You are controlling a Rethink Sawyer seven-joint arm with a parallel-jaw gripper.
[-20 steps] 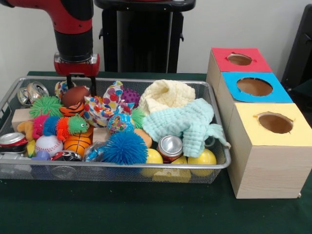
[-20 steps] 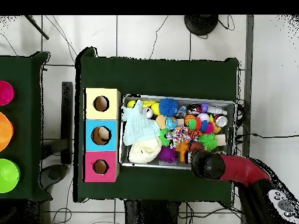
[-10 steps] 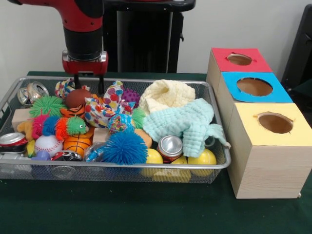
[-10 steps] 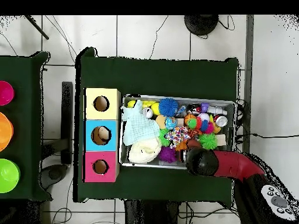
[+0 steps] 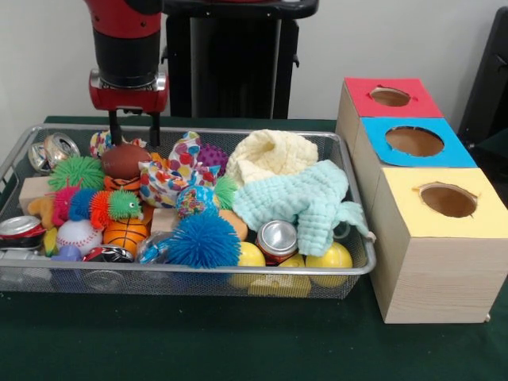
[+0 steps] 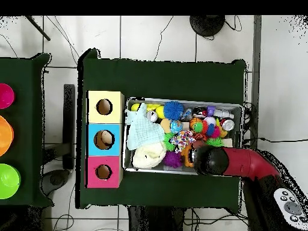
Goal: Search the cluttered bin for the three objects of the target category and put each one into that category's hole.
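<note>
Pincer (image 5: pixel 132 135) hangs over the far-left corner of the wire mesh bin (image 5: pixel 190 274), fingers parted fairly wide, holding nothing. Directly below the tips: the small brown rubber football (image 5: pixel 125 160), lying on top of the clutter with its long axis roughly left-right in the front view. The two fingers are spaced along that axis near the ball's top; I can't tell whether they touch it.

My read: the gripper is rising and moving away, leaving the football in the bin.

Drop-off lies well away: the three wooden boxes with red (image 5: pixel 390 97), blue (image 5: pixel 414 141) and yellow (image 5: pixel 448 200) holed tops stand on the green bench (image 5: pixel 198 341) past the bin's opposite end.

Overhead view: arm hides the ball.
</note>
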